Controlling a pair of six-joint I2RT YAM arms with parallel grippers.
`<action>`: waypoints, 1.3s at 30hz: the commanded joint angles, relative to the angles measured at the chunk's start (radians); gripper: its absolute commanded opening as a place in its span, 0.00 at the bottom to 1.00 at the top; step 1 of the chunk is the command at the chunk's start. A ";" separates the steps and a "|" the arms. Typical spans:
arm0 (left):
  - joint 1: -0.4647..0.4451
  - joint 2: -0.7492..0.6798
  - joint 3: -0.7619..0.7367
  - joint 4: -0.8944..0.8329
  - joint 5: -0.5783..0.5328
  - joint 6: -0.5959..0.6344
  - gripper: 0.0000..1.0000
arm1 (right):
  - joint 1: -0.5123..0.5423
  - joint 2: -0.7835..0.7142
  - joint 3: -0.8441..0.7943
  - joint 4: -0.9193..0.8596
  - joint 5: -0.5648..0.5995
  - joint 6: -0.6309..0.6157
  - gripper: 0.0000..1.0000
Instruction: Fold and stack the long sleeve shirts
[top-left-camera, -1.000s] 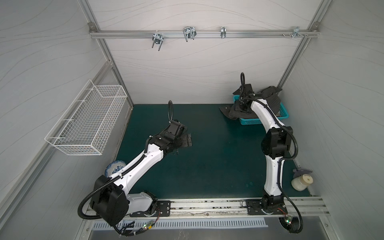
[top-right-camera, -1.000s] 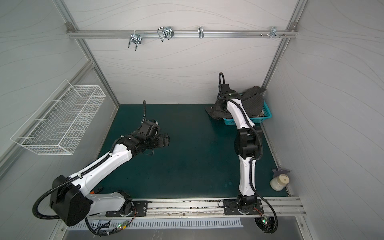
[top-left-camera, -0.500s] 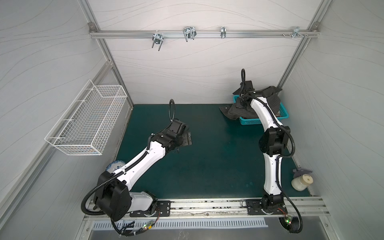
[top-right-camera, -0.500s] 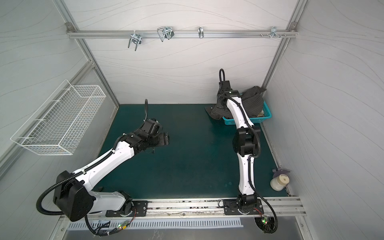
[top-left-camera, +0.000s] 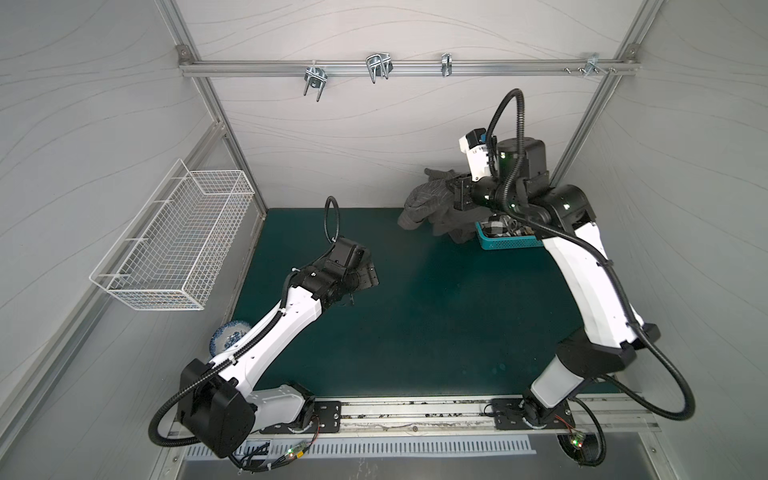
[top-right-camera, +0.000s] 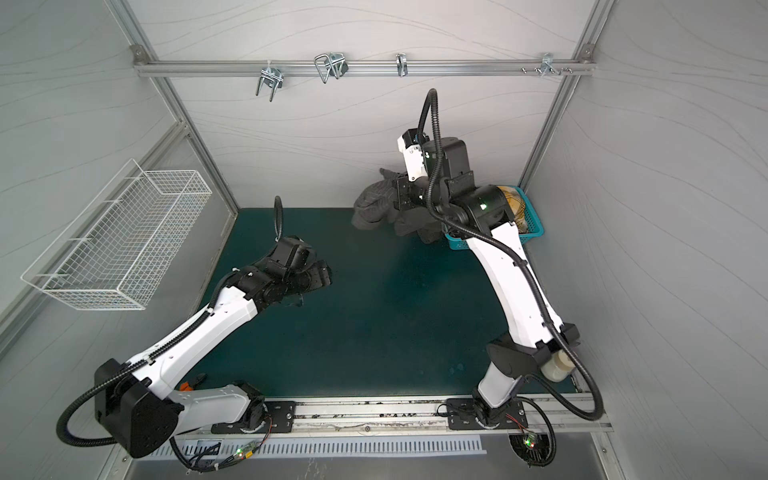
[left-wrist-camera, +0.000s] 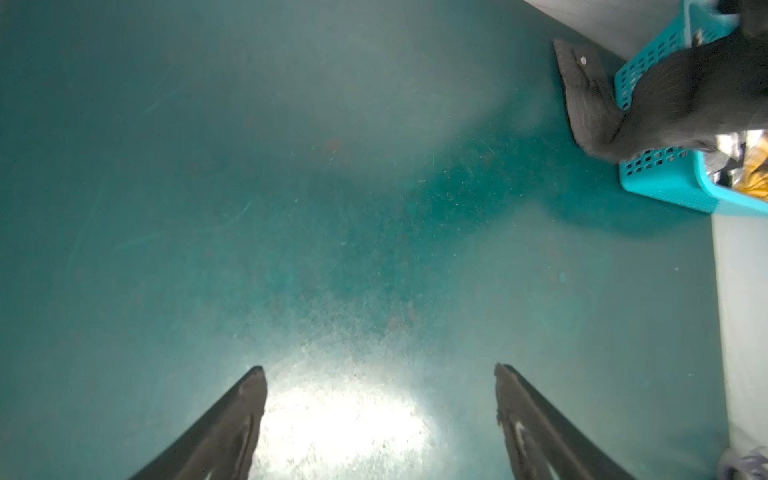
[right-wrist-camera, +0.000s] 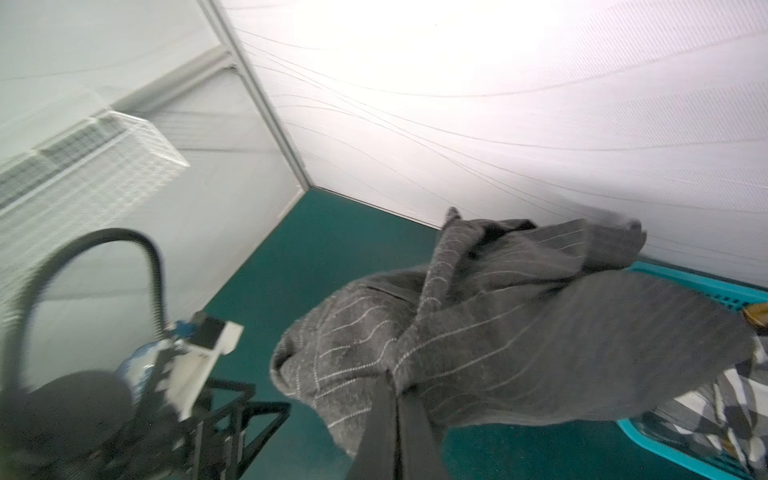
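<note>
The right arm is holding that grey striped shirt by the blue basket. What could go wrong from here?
The right hand pinches only a small bunch of the pinstriped shirt, so it might slip free. Cloth drapes over the rim of the teal basket and could drag or tip it. It hangs crumpled and may land tangled.

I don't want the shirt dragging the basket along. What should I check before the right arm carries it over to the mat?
1. Right gripper shut on charcoal shirt: ok.
2. Charcoal shirt free of teal basket: not ok, cloth drapes over its rim.
3. Left gripper open, empty: ok.
4. Green mat bare in the middle: ok.
5. Black-and-white plaid shirt and yellow plaid shirt unsnagged in basket: cannot tell.
</note>
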 joint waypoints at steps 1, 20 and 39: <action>0.024 -0.076 -0.036 -0.023 0.036 -0.038 0.87 | 0.005 -0.035 -0.183 0.015 0.042 0.039 0.00; 0.036 -0.097 -0.284 0.022 0.123 -0.161 0.99 | -0.090 -0.259 -0.891 -0.096 0.303 0.330 0.83; 0.225 0.389 -0.209 0.442 0.226 -0.323 0.99 | 0.143 -0.297 -1.364 0.204 0.075 0.543 0.82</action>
